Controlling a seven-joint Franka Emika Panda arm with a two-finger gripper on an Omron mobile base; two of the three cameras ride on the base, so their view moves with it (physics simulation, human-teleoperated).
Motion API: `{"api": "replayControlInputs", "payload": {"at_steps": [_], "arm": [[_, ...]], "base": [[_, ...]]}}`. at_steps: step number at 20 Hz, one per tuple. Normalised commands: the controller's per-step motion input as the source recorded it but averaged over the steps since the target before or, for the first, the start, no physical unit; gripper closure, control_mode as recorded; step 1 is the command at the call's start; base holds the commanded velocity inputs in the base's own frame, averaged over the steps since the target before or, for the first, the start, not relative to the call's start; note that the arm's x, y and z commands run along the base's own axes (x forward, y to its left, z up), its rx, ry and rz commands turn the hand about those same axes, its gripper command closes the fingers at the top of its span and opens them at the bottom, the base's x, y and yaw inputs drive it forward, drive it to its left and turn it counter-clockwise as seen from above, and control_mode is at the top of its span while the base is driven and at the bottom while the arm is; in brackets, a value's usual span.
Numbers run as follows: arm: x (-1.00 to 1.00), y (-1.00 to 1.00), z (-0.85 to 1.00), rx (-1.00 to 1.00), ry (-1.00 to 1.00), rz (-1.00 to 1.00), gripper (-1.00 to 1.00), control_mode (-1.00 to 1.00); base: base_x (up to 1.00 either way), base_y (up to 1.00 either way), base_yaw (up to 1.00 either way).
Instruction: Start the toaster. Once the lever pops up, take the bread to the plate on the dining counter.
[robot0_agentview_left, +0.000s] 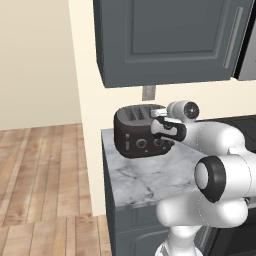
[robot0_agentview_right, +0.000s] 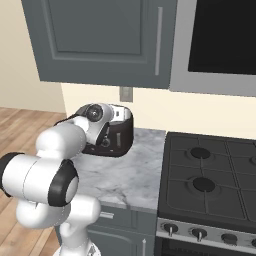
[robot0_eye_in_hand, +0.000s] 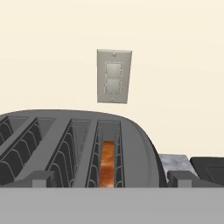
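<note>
toaster (robot0_agentview_left: 137, 131): dark, slightly glossy | bread (robot0_eye_in_hand: 107, 162): rough brown | counter (robot0_agentview_left: 150, 175): polished veined marble | floor (robot0_agentview_left: 45, 170): wood

Cream wall (robot0_agentview_left: 45, 60), wood plank floor (robot0_agentview_left: 45, 175), dark grey upper cabinet (robot0_agentview_left: 170, 40), marble counter (robot0_agentview_left: 145, 177), black stove (robot0_agentview_right: 210, 180), wall outlet (robot0_eye_in_hand: 113, 76)

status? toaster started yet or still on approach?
Done: nothing visibly completed. The bread sits down in a slot of the toaster, on the marble counter. In hand: the gripper is open and holds nothing, hovering at the toaster's top. Whether the lever has been pressed can't be told from these views. Left: press the lever if it isn't down yet, wait for the pop-up, pull the bread, carry it to the plate.
</note>
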Motion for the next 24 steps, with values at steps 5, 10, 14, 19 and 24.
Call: {"api": "replayControlInputs", "payload": {"at_steps": [5, 10, 14, 19, 24], "arm": [[0.0, 0.0, 0.0, 0.0, 0.0, 0.0, -1.0, -1.0], [0.0, 0.0, 0.0, 0.0, 0.0, 0.0, -1.0, -1.0], [0.0, 0.0, 0.0, 0.0, 0.0, 0.0, -1.0, -1.0], [0.0, 0.0, 0.0, 0.0, 0.0, 0.0, -1.0, -1.0], [0.0, 0.0, 0.0, 0.0, 0.0, 0.0, -1.0, -1.0]], "base": [[0.0, 0.0, 0.0], [0.0, 0.0, 0.0], [0.0, 0.0, 0.0], [0.0, 0.0, 0.0], [0.0, 0.0, 0.0]]}}
